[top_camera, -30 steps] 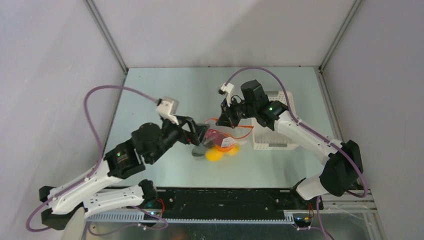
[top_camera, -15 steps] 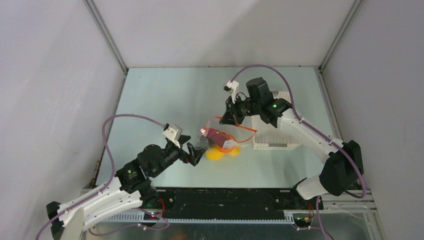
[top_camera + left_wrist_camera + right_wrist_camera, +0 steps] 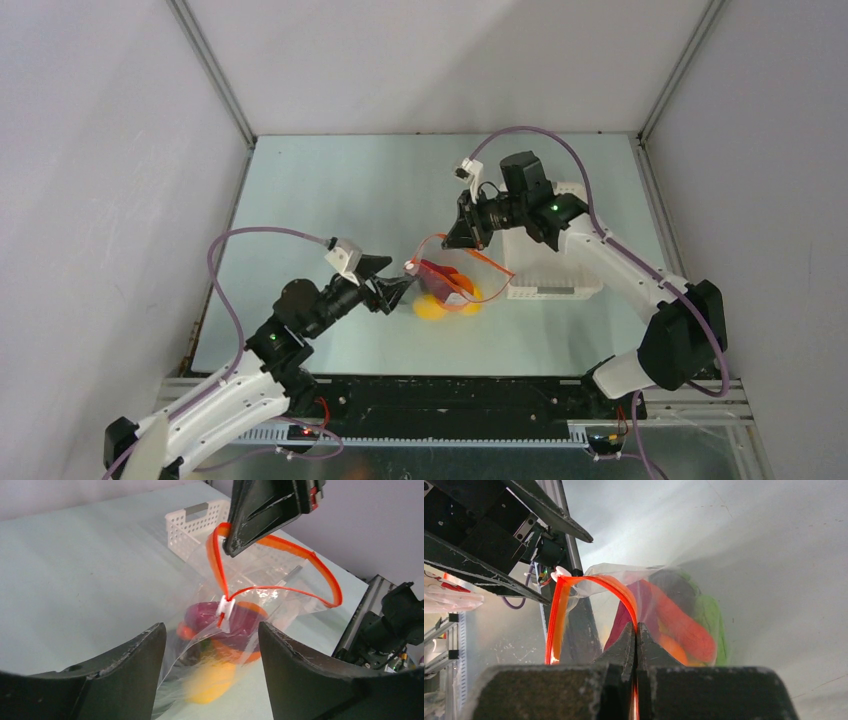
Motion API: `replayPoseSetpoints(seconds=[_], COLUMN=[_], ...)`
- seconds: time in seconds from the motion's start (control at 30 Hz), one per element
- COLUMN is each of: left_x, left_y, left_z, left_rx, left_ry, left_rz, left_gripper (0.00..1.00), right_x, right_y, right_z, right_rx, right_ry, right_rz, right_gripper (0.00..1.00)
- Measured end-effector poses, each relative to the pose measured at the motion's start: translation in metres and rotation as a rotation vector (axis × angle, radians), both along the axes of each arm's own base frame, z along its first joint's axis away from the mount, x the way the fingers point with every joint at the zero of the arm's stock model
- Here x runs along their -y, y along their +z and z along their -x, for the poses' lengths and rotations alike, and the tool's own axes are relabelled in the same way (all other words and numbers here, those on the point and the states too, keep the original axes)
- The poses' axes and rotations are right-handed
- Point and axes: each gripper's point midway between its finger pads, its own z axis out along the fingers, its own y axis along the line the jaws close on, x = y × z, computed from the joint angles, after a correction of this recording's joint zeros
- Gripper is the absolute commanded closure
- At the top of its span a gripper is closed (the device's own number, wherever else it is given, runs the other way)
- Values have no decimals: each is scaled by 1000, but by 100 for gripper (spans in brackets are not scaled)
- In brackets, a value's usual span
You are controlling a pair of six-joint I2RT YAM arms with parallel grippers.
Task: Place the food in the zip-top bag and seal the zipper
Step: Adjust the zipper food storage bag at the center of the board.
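Top external showed the left gripper (image 3: 400, 291), jaws wide, drawn back nearer, the right gripper (image 3: 460, 240) still pinching the orange-red zipper strip (image 3: 327, 577), its clear floppy bag (image 3: 447, 285) of toy food (image 3: 205, 615) seemingly dangling mid-table.

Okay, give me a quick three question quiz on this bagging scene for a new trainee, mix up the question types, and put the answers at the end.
1. True or false: the right pincer is shut on the orange-red zipper strip of the clear floppy plastic bag.
2. Where are the small toy fruits and vegetables? A: in the white slotted plastic basket. B: inside the clear bag. C: scattered along the table's far edge.
3. Fill in: the fingers of the left pincer, facing the bag, are ____ (open or shut).

Key: 1 true; 2 B; 3 open.
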Motion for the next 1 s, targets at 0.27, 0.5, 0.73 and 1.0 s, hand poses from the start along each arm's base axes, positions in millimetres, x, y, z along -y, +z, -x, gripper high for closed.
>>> replayPoseSetpoints(seconds=[0.27, 0.5, 0.73, 1.0], left_x=[14, 18, 21, 20], left_y=[-5, -11, -6, 9], left_z=[-9, -24, -25, -23], left_rx=[44, 37, 62, 69], left_ry=[-53, -60, -78, -81], left_rz=[-49, -115, -129, -124], left_gripper=[41, 61, 99, 100], right_x=[0, -5, -6, 4], right_y=[-4, -5, -6, -4], right_z=[-1, -6, -17, -29], right_rx=[-46, -72, -93, -53], right_ry=[23, 33, 27, 7], right_rz=[-10, -4, 0, 49], right_gripper=[100, 100, 97, 53])
